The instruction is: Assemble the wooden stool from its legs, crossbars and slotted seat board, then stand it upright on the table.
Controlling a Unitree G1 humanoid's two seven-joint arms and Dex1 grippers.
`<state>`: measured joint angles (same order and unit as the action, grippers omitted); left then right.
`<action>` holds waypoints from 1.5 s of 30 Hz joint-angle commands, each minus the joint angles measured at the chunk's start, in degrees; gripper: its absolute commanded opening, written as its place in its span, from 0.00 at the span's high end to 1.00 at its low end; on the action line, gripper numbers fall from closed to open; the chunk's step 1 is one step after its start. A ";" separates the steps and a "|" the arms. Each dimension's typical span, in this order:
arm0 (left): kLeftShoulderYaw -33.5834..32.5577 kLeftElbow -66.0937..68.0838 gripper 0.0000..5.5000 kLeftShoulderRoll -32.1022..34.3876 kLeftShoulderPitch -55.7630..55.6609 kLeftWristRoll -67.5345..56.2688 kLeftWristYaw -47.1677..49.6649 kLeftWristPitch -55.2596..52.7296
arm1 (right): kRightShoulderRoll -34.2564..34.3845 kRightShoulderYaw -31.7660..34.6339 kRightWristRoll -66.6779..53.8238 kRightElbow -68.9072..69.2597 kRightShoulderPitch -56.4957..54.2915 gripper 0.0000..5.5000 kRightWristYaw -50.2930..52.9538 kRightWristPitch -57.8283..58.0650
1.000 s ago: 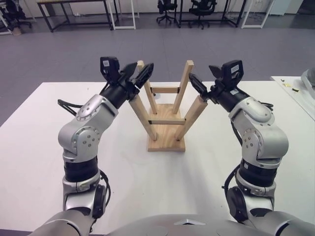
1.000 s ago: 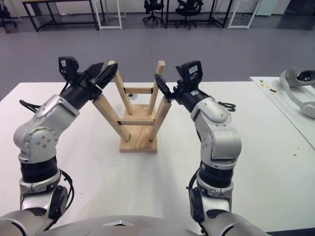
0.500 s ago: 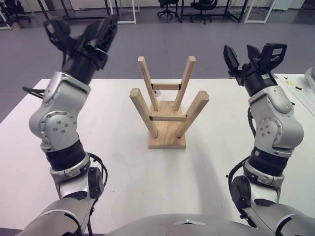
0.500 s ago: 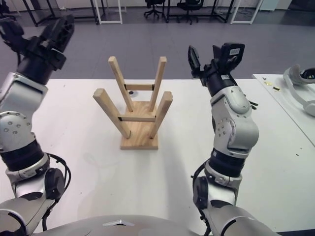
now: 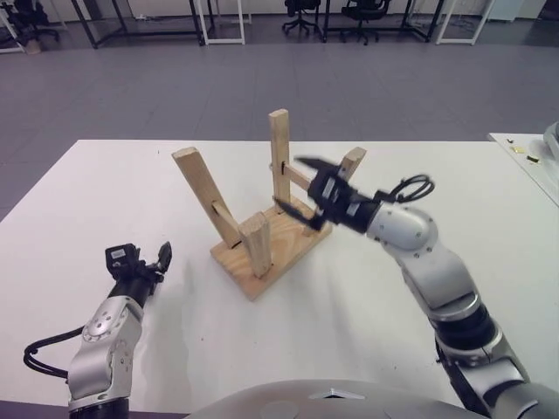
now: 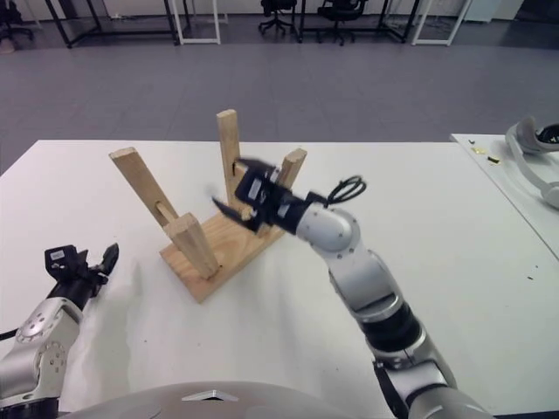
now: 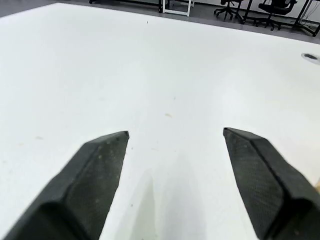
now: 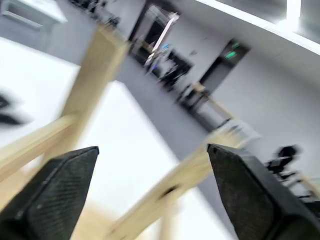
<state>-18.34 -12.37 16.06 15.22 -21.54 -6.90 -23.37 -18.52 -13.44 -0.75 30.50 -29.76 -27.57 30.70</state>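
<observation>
Entry: pale wooden four-legged stool (image 5: 258, 249), assembled, standing mid-way across the white table (image 5: 332, 319). It is inverted, with the slotted seat board (image 5: 284, 249) down and the legs (image 5: 206, 196) pointing up, splayed. The board's long side runs diagonally from near-left to far-right.

Right gripper (image 5: 286, 182): claw wide, empty, in among the far legs.

Left gripper (image 7: 175, 134): wide, empty, low at the near-left, well apart.

We judge that righting remains. The next move calls for clamping a leg and turning the stool seat-up.

Left fingers (image 7: 100, 165) low, spread; right fingers (image 8: 55, 185) extended forward, spread.
</observation>
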 commanded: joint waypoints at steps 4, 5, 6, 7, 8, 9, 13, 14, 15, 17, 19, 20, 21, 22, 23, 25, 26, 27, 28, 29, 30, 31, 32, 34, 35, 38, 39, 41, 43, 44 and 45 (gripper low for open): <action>11.92 1.24 0.37 5.43 0.07 11.95 -2.23 -4.52 | -5.94 25.56 -0.88 -18.93 -10.63 0.27 13.03 -2.06; 14.65 1.47 0.37 6.15 -1.20 13.33 -3.47 -4.67 | -6.35 23.73 0.88 -23.73 -6.65 0.27 13.14 -3.09; 16.83 2.50 0.37 6.53 -2.85 14.76 -4.37 -4.31 | -6.19 21.70 2.19 -27.88 -3.28 0.27 12.91 -5.32; 18.60 4.69 0.37 6.68 -5.21 15.99 -4.93 -4.10 | -5.34 19.87 3.10 -33.29 -0.24 0.27 12.56 -8.42; 20.14 7.98 0.37 6.79 -7.88 17.50 -5.37 -3.42 | -4.46 17.98 3.70 -39.73 1.78 0.27 11.62 -12.21; 21.16 11.74 0.37 6.78 -10.58 18.76 -5.50 -2.48 | -4.41 15.42 5.83 -47.42 2.30 0.27 11.80 -17.22; 23.38 24.41 0.37 4.13 -20.99 20.45 -6.21 2.40 | -3.47 9.31 10.45 -73.27 -1.34 0.27 11.07 -31.29; 23.94 27.59 0.37 3.25 -23.55 20.68 -6.30 3.87 | -3.29 7.45 12.05 -78.14 -2.17 0.27 10.58 -33.73; 24.35 31.12 0.37 2.30 -26.05 20.90 -6.23 5.62 | -2.57 5.53 13.26 -82.57 -2.49 0.27 9.07 -35.86; 24.76 36.89 0.37 0.83 -29.61 21.49 -6.33 8.91 | -0.58 2.30 15.06 -89.07 -2.29 0.27 6.10 -41.93; 23.69 38.62 0.37 1.10 -29.97 21.49 -5.98 11.14 | 2.14 -0.17 15.58 -91.74 -1.60 0.27 3.36 -48.38; 22.35 37.72 0.37 2.18 -28.67 21.29 -5.39 11.87 | 3.32 -0.96 15.66 -92.27 -1.59 0.27 2.49 -50.92; 20.13 35.54 0.37 4.26 -25.98 21.44 -4.16 12.66 | 4.34 -1.32 15.41 -92.70 -1.90 0.27 1.71 -53.16; 17.31 32.69 0.37 6.52 -22.50 21.82 -2.66 13.32 | 5.03 -1.46 15.06 -93.10 -2.22 0.27 0.95 -55.09; 14.99 30.01 0.37 8.24 -19.34 22.32 -1.42 13.71 | 5.32 -1.34 14.67 -93.58 -2.46 0.27 0.31 -56.47; 11.18 23.69 0.37 9.78 -13.02 22.79 0.41 14.24 | 4.85 -1.19 14.37 -94.22 -2.39 0.27 -0.51 -58.80; 10.02 19.13 0.37 9.50 -9.06 22.86 0.83 14.27 | 4.41 -1.04 14.14 -94.46 -2.32 0.27 -1.28 -59.78; 9.33 14.71 0.37 8.94 -5.34 22.99 1.29 13.89 | 3.94 -0.97 14.01 -94.62 -2.25 0.27 -1.93 -60.62; 9.07 9.70 0.37 8.09 -0.75 23.10 1.53 13.28 | 3.26 -1.09 14.19 -94.71 -2.28 0.27 -2.48 -61.29; 9.67 5.24 0.37 6.79 3.48 22.26 0.98 12.31 | 2.45 -1.06 14.14 -94.77 -2.30 0.27 -2.81 -61.69; 10.61 2.44 0.37 5.81 6.09 21.79 0.35 11.17 | 1.87 -0.99 14.04 -94.81 -2.29 0.27 -2.94 -61.94; 12.14 -0.12 0.37 4.43 7.74 20.74 -0.59 9.17 | 1.51 -0.86 13.83 -94.91 -2.45 0.27 -3.07 -62.11; 13.75 -3.22 0.37 2.73 8.34 17.84 -2.06 5.02 | 1.31 -0.72 13.49 -94.55 -2.32 0.27 -3.46 -62.26; 17.29 -8.41 0.37 0.45 7.22 13.42 -4.30 -3.35 | 0.82 -0.71 12.62 -92.65 -0.72 0.27 -5.41 -62.75; 19.12 -9.39 0.37 -0.06 5.66 12.28 -5.46 -6.07 | 0.57 -0.63 11.83 -91.13 0.69 0.27 -6.84 -62.94; 23.48 -5.61 0.37 0.39 -1.91 11.70 -10.29 -7.94 | -0.16 -1.01 7.01 -80.86 8.02 0.27 -13.90 -60.84; 23.85 -2.89 0.37 0.59 -4.98 11.72 -11.57 -7.25 | -0.91 -1.66 5.23 -75.55 11.26 0.27 -16.25 -59.11; 23.99 3.99 0.37 1.15 -9.91 12.60 -13.55 -4.49 | -3.84 -3.12 3.41 -64.25 17.51 0.27 -18.18 -55.60; 24.68 8.67 0.37 1.82 -11.61 13.48 -15.36 -1.31 | -6.78 -2.32 3.69 -55.92 22.28 0.27 -15.88 -51.63; 25.08 10.44 0.37 2.43 -11.85 14.33 -15.84 0.59 | -7.83 -1.13 4.25 -52.86 24.52 0.27 -13.37 -49.64; 24.59 11.14 0.37 2.97 -11.61 14.77 -15.72 1.84 | -8.46 0.21 5.59 -50.43 26.62 0.27 -9.87 -47.77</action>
<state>1.56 -3.66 20.46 3.08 -6.63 -18.26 -22.77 -28.11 -11.42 0.49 -23.89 -8.21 -39.60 -21.01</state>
